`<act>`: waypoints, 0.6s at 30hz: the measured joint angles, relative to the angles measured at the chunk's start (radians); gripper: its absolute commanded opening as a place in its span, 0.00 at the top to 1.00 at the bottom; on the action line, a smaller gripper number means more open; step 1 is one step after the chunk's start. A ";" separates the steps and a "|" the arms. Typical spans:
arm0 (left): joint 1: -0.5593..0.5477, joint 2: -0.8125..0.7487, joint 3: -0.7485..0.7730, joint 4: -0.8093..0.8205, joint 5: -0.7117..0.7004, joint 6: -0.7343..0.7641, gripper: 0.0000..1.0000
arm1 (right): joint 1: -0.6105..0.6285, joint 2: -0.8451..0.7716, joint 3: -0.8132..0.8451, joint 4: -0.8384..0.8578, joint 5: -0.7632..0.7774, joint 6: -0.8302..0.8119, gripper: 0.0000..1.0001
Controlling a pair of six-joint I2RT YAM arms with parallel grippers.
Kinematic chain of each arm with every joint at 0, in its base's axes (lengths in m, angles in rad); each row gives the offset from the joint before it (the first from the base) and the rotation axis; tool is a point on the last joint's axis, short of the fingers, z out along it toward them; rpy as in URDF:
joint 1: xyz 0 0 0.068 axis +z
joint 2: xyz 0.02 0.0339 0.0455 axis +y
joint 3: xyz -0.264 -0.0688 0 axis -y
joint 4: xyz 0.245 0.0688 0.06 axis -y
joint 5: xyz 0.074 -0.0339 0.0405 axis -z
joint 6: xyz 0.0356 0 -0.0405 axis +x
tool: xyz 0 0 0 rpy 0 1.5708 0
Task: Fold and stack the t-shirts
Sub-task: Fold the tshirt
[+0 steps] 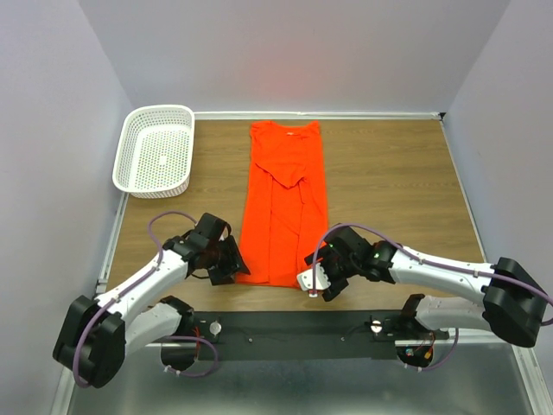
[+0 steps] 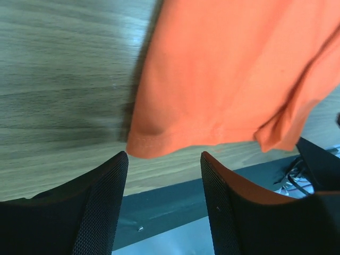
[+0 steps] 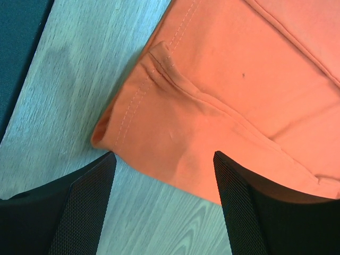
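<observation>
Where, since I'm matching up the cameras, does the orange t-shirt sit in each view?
Top external: the t-shirt lies as a long strip down the middle of the wooden table.
Left wrist: upper right, with one hem corner low at centre-left.
Right wrist: centre and upper right, with a stitched hem corner at left.
Shared landmark: the wooden table beside the shirt's near hem.

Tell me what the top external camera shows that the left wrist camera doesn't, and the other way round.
Only the top external view shows the whole t-shirt folded into a long strip, the white basket at the far left, and the right tool at the shirt's near right corner. Only the left wrist view shows the hem stitching and the left tool open, holding nothing. Both show the shirt's near left corner on the wooden table.
</observation>
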 measured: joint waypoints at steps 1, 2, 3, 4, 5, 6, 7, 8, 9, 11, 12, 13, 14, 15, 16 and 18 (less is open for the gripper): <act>0.000 0.021 -0.002 0.002 0.000 -0.001 0.36 | 0.000 0.000 0.000 0.000 0.000 0.000 0.19; 0.000 0.038 -0.005 0.003 0.000 0.000 0.36 | 0.000 0.000 0.000 0.000 0.000 0.000 0.19; 0.000 0.050 -0.006 0.004 0.000 0.000 0.36 | 0.000 0.000 0.000 0.000 0.000 0.000 0.19; 0.000 0.067 -0.008 0.005 -0.001 0.000 0.36 | 0.000 0.000 0.000 0.000 0.000 0.000 0.19; -0.001 0.087 -0.008 0.006 -0.001 0.001 0.36 | 0.000 0.001 0.000 0.000 0.000 0.000 0.19; -0.002 0.097 -0.008 0.008 -0.002 0.001 0.38 | 0.000 0.003 0.000 0.001 0.000 0.000 0.20; -0.002 0.106 -0.008 0.011 -0.003 0.002 0.39 | 0.000 0.006 0.000 0.002 0.000 0.000 0.20; -0.002 0.117 -0.008 0.014 -0.003 0.004 0.41 | 0.000 0.012 0.000 0.002 -0.001 0.000 0.20; -0.002 0.126 -0.005 0.018 -0.003 0.005 0.44 | 0.000 0.020 0.000 0.003 -0.002 -0.001 0.21; -0.002 0.141 0.001 0.024 -0.003 0.008 0.47 | 0.000 0.032 0.000 0.004 -0.002 -0.002 0.22; -0.002 0.150 0.003 0.028 -0.003 0.008 0.50 | 0.000 0.039 0.000 0.005 -0.003 -0.002 0.22; -0.002 0.159 0.005 0.034 -0.003 0.011 0.55 | 0.000 0.043 0.000 0.006 -0.005 -0.004 0.23; -0.002 0.165 0.006 0.041 -0.003 0.013 0.56 | 0.000 0.048 0.000 0.006 -0.007 -0.005 0.23; -0.002 0.171 0.008 0.046 -0.003 0.016 0.63 | 0.000 0.051 0.000 0.007 -0.010 -0.007 0.23; -0.002 0.179 0.008 0.053 -0.002 0.017 0.68 | 0.000 0.052 0.000 0.007 -0.011 -0.008 0.23; -0.002 0.190 0.008 0.066 -0.002 0.023 0.71 | 0.000 0.055 0.000 0.007 -0.019 -0.011 0.26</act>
